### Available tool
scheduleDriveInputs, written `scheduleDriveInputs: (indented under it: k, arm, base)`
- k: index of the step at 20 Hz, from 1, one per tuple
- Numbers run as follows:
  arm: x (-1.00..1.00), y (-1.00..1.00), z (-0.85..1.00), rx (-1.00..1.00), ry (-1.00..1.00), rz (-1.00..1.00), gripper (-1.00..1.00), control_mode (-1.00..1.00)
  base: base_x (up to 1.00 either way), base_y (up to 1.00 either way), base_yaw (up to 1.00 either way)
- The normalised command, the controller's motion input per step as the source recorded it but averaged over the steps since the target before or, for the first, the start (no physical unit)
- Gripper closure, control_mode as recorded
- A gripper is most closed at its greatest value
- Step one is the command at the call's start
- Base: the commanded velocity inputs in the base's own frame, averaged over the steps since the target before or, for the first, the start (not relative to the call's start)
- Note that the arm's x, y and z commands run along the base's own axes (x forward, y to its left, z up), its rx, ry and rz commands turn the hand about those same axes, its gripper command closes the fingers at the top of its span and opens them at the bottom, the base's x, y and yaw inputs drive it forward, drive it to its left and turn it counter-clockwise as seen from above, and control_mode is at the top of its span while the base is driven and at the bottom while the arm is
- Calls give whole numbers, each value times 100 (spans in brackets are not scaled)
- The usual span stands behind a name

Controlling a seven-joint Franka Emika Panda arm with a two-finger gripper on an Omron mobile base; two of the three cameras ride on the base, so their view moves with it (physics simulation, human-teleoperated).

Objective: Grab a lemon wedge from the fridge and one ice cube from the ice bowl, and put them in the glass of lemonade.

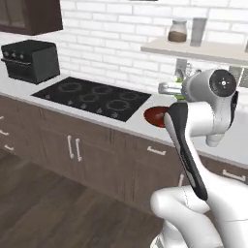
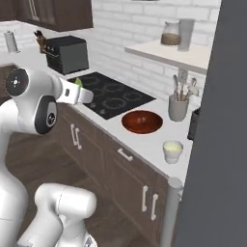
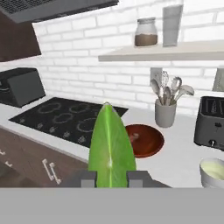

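- Hand view: gripper (image 3: pixel 111 177) pinching lemon wedge (image 3: pixel 111 148) between nearly closed fingers (image 3: pixel 87 178), wedge standing upright.
- Ice bowl (image 3: pixel 146 139) lying beyond fingertips; glass of lemonade (image 3: pixel 213 171) sitting off right.

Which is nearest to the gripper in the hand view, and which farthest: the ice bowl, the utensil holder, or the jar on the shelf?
From the gripper, shut on the lemon wedge:
1. Ice bowl, on the counter just ahead, slightly right.
2. Utensil holder, behind the bowl by the wall.
3. Jar, up on the wall shelf, farthest.
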Motion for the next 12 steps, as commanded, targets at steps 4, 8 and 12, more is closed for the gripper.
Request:
scheduleDriveInputs:
  k: [4,8,12]
  arm:
    - [0,0,0,0,0,0,100,100]
    - [0,0,0,0,0,0,100,100]
    - [0,0,0,0,0,0,100,100]
  base:
    - [63,1,-71]
    - [78,34,-68]
    - [80,73,-57]
